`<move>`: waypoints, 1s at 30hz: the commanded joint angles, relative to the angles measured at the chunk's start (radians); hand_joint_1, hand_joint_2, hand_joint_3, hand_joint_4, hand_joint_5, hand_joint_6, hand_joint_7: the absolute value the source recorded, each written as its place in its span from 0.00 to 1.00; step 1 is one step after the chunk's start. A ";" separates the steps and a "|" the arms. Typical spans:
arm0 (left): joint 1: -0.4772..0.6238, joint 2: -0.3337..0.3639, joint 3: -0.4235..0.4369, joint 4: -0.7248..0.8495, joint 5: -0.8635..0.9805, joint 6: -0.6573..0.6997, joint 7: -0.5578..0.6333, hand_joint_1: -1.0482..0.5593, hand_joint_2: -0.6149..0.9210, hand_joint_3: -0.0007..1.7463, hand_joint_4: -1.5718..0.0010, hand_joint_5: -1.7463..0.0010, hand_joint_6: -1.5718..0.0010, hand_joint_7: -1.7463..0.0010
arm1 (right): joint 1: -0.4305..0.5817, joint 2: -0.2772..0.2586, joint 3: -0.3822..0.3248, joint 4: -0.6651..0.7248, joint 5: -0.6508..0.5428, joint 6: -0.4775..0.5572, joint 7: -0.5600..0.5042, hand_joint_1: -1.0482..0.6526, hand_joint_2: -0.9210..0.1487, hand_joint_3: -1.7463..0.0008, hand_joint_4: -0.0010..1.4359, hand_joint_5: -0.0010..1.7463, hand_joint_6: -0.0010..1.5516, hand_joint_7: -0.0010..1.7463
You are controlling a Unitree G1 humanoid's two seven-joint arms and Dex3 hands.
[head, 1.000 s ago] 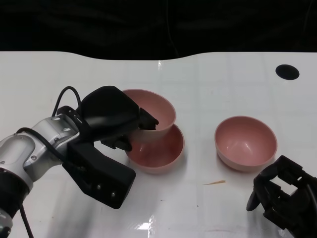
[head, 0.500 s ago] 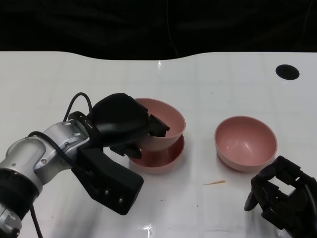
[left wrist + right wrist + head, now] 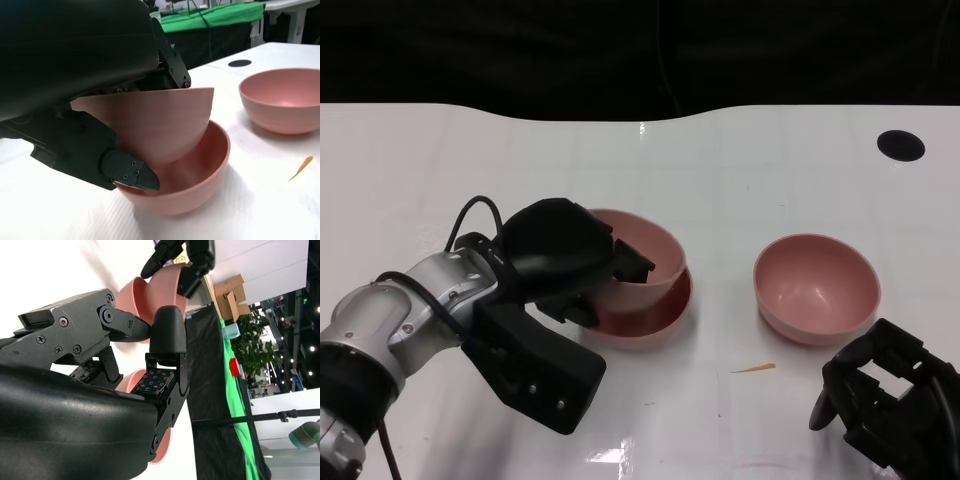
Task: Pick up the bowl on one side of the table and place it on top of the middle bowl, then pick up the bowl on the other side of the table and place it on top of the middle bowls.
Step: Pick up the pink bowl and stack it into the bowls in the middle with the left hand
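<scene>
Lower now than a second ago, the smooth pink plastic bowl (image 3: 638, 250) in my left hand (image 3: 560, 252) has sunk from above the matching pink middle bowl (image 3: 650, 318) into its hollow. It sits tilted there, its base inside the lower bowl's rim, and from the left wrist view I cannot tell whether it has touched bottom. My left fingers (image 3: 127, 170) pinch its near wall, some hooked over the rim and one pressed on the outside.

So the first stacking is nearly done in my judgement: what remains is to let the bowl settle level, release it and draw the hand clear without dragging it askew.

The second half has not begun. The other pink plastic bowl (image 3: 816, 286) stands upright on the white table (image 3: 740, 170), well apart from the pair and just beyond my right hand (image 3: 885, 400). That hand holds nothing; its fingers look curled inward, low and near me, not touching the bowl. A thin orange sliver (image 3: 753, 369) lies on the table between my two hands
</scene>
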 commanded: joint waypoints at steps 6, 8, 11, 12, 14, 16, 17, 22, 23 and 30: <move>-0.031 -0.004 -0.016 0.072 -0.002 -0.018 0.029 0.50 1.00 0.13 0.53 0.14 0.54 0.33 | 0.011 -0.003 0.004 -0.015 -0.008 -0.016 -0.008 0.54 0.18 0.61 0.63 0.89 0.55 0.69; -0.032 -0.008 -0.017 0.084 -0.005 -0.025 0.040 0.50 1.00 0.14 0.53 0.13 0.55 0.30 | 0.014 -0.004 0.007 -0.017 -0.016 -0.019 -0.012 0.54 0.18 0.61 0.63 0.89 0.55 0.69; -0.034 -0.012 -0.019 0.092 -0.003 -0.028 0.056 0.50 1.00 0.15 0.54 0.12 0.56 0.29 | 0.017 -0.002 0.009 -0.020 -0.021 -0.022 -0.014 0.54 0.17 0.62 0.63 0.90 0.54 0.70; -0.035 -0.013 -0.021 0.094 0.000 -0.030 0.064 0.50 1.00 0.15 0.53 0.12 0.55 0.29 | 0.017 -0.001 0.010 -0.021 -0.022 -0.022 -0.014 0.54 0.17 0.62 0.63 0.90 0.54 0.70; -0.036 -0.015 -0.024 0.097 0.001 -0.034 0.071 0.50 1.00 0.15 0.50 0.19 0.52 0.37 | 0.018 0.001 0.011 -0.023 -0.020 -0.022 -0.013 0.54 0.16 0.62 0.63 0.90 0.54 0.70; -0.038 -0.019 -0.026 0.096 -0.001 -0.031 0.063 0.49 1.00 0.15 0.49 0.21 0.48 0.45 | 0.018 0.002 0.010 -0.020 -0.017 -0.027 -0.007 0.54 0.16 0.62 0.63 0.90 0.54 0.70; -0.040 -0.020 -0.028 0.093 0.001 -0.030 0.060 0.49 1.00 0.15 0.49 0.20 0.48 0.46 | 0.019 0.003 0.010 -0.024 -0.018 -0.022 -0.012 0.54 0.16 0.62 0.62 0.90 0.54 0.70; -0.046 -0.023 -0.034 0.083 0.001 -0.028 0.045 0.50 1.00 0.14 0.55 0.07 0.56 0.30 | 0.023 0.005 0.012 -0.033 -0.018 -0.015 -0.020 0.53 0.16 0.63 0.63 0.90 0.55 0.69; -0.047 -0.025 -0.035 0.081 0.000 -0.027 0.042 0.50 1.00 0.14 0.54 0.10 0.55 0.34 | 0.023 0.003 0.013 -0.033 -0.019 -0.017 -0.019 0.53 0.16 0.63 0.63 0.90 0.55 0.69; -0.045 -0.029 -0.040 0.062 0.007 -0.010 0.023 0.49 1.00 0.09 0.47 0.26 0.35 0.78 | 0.023 0.005 0.013 -0.034 -0.019 -0.022 -0.020 0.54 0.16 0.63 0.62 0.91 0.54 0.70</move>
